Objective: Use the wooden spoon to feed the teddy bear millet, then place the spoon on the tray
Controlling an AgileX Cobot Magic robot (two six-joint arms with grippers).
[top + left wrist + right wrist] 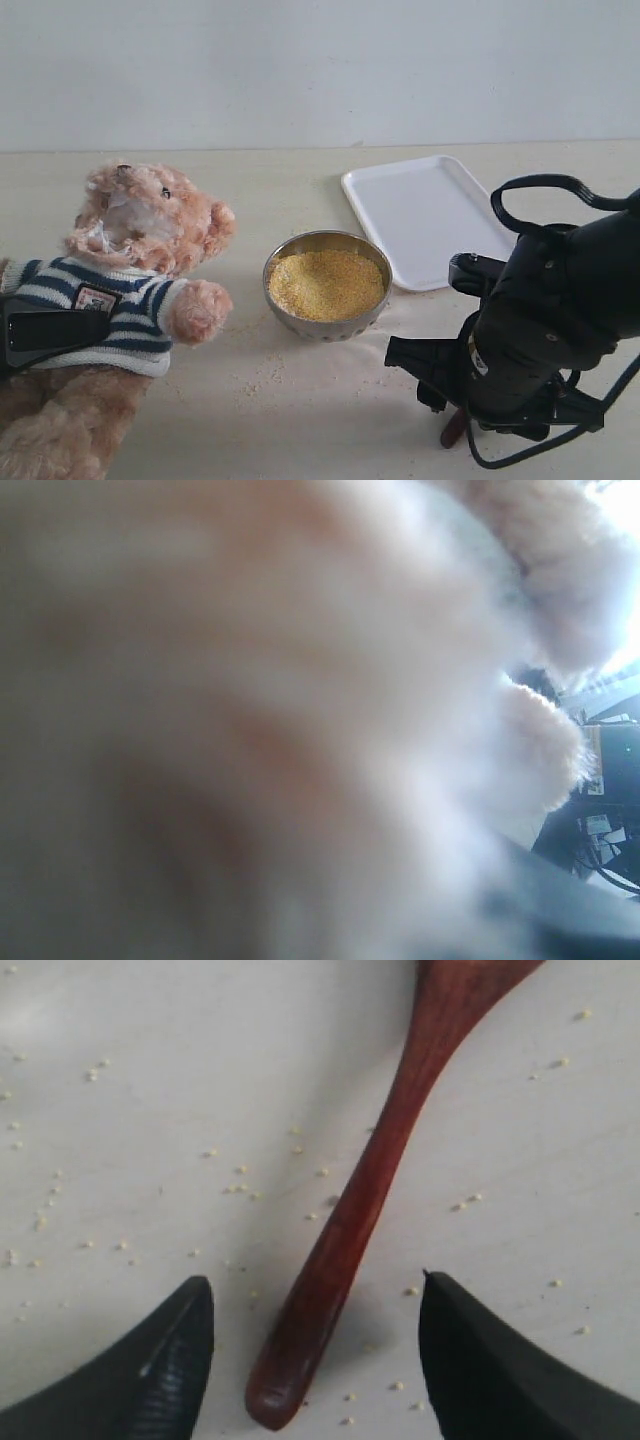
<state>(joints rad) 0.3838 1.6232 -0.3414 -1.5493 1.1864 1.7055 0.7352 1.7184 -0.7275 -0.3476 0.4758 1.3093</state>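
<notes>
Pale tabletop; wooden spoon handle between spread right jaws, untouched.

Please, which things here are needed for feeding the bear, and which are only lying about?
Needed: teddy bear; millet, in the metal bowl; wooden spoon, lying on the table; tray.
Lying about: loose grains scattered over the table.

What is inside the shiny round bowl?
Yellow millet fills the metal bowl nearly to its rim. The grains cover the bowl's bottom, so anything buried underneath cannot be seen.
</notes>
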